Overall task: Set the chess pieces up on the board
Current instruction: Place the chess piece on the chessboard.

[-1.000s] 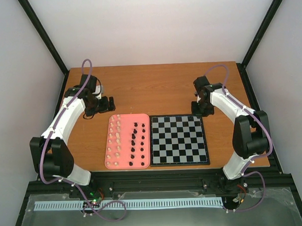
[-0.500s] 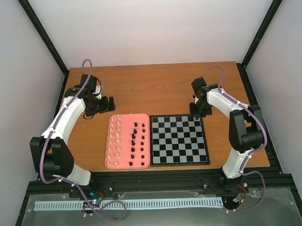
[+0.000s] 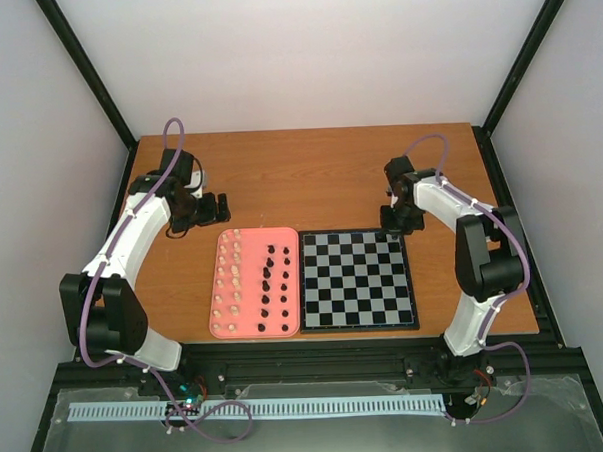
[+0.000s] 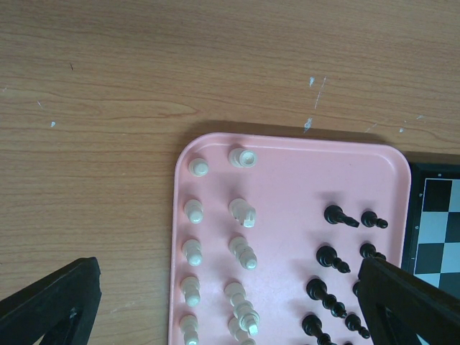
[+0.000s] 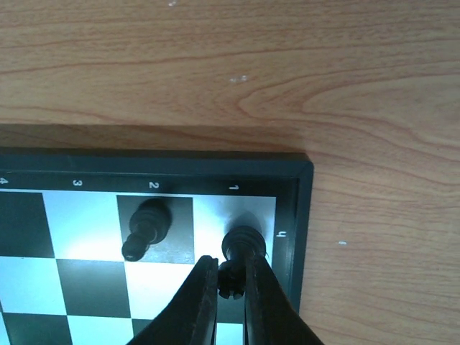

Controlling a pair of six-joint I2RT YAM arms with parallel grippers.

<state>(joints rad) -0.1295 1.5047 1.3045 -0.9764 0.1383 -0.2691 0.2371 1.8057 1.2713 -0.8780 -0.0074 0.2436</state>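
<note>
Right wrist view, lower centre: right tool [image 5: 231, 277] clamped on a black chess piece [image 5: 244, 243] at a corner square of the chessboard [image 5: 305, 208], a piece tiny, light, rigid, probably slick, best pinched round its narrow stem; left tool [image 4: 230, 295] gapes above the pink tray [image 4: 287, 154].

Bright, even light, soft shadow beside the board [image 5: 86, 215], wrist views sharp.

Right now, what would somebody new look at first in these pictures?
Probably the pink tray left of the board, lined with rows of cream pieces and black pieces. Next, the right hand pinching a black piece on the board's far right corner square, a second piece beside it.
</note>
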